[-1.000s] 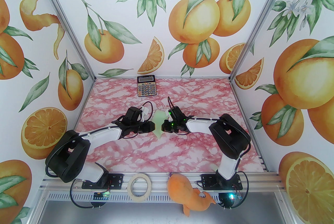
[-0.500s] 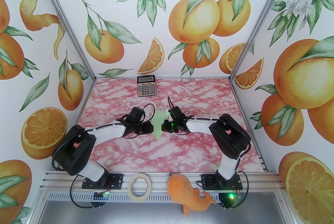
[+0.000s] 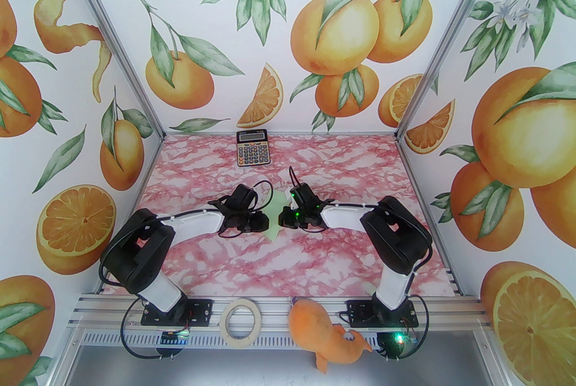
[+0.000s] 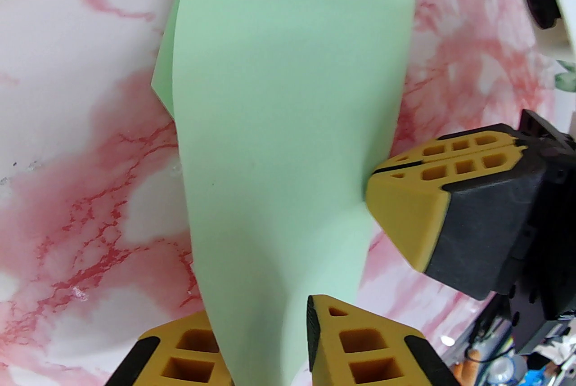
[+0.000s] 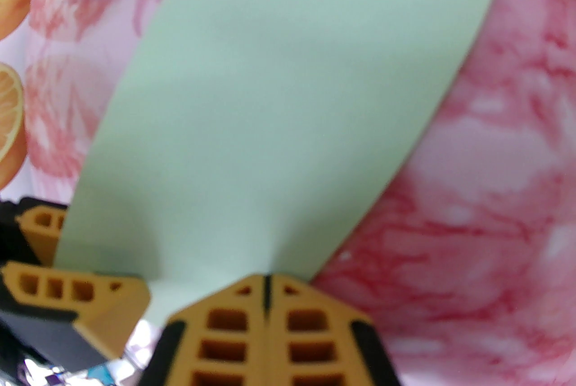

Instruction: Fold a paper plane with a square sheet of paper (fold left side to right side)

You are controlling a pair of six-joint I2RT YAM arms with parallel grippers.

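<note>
Between the two arms, the square sheet of paper [image 4: 288,105] stands bowed; the right gripper [image 5: 266,280] pinches one edge, fingers pressed together; the left gripper [image 4: 261,316] straddles the opposite edge, fingers narrowly apart; the pink marbled table [image 3: 315,258] lies beneath, with the calculator [image 3: 252,148] at its far edge.

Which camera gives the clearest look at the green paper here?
Left wrist: the green paper is sharp, with its bowed surface and side edges clear. The right wrist view shows it large but blurred. In the top view it is small and partly covered.
</note>
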